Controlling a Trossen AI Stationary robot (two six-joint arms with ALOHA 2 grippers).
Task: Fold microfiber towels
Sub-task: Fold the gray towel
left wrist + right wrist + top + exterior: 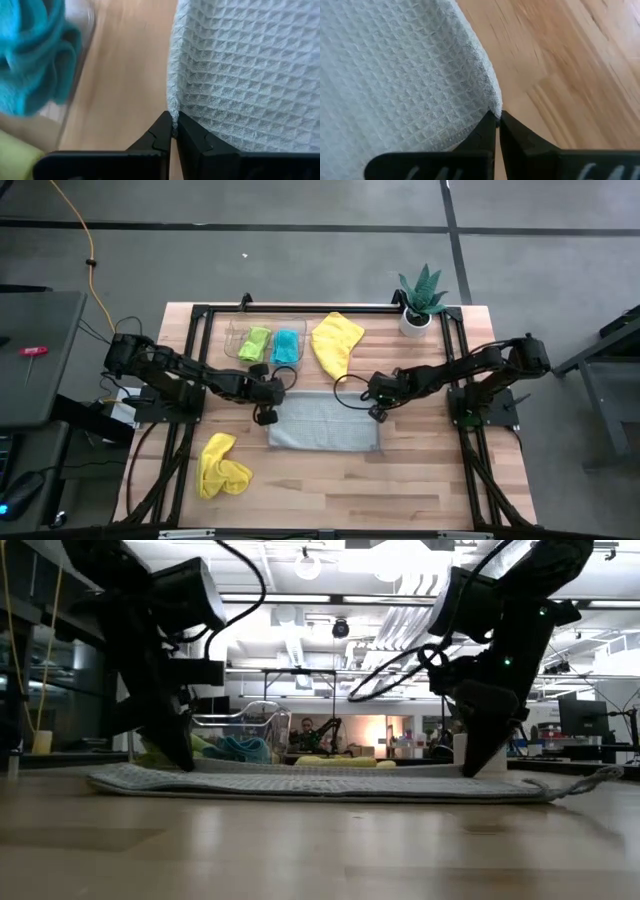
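Observation:
A light grey waffle-textured towel (325,423) lies spread flat in the middle of the table. My left gripper (266,414) stands at its left edge and my right gripper (378,413) at its right edge, both pointing down and shut on the towel. In the low view my left gripper (182,762) and my right gripper (482,766) stand on the towel's two ends (320,783). A teal-blue towel (286,346) and a lime green towel (254,342) lie in a clear tray. One yellow towel (336,342) lies at the far side, and another (222,465) lies crumpled at the near left. My left gripper pinches the grey towel's left edge (173,114) between its two fingertips, coming from above. The towel lies flat on the table beside the fingers, slack. One layer or several, I cannot tell. My right gripper pinches a rounded corner at the grey towel's right edge (495,109) between its two fingertips, coming from above. The rest of the towel lies flat on the table, slack.
The clear tray (236,330) stands at the far left, just beyond my left gripper. A potted plant (420,302) stands at the far right corner. Bare wood lies toward the near edge (400,490), to the right of the crumpled yellow towel.

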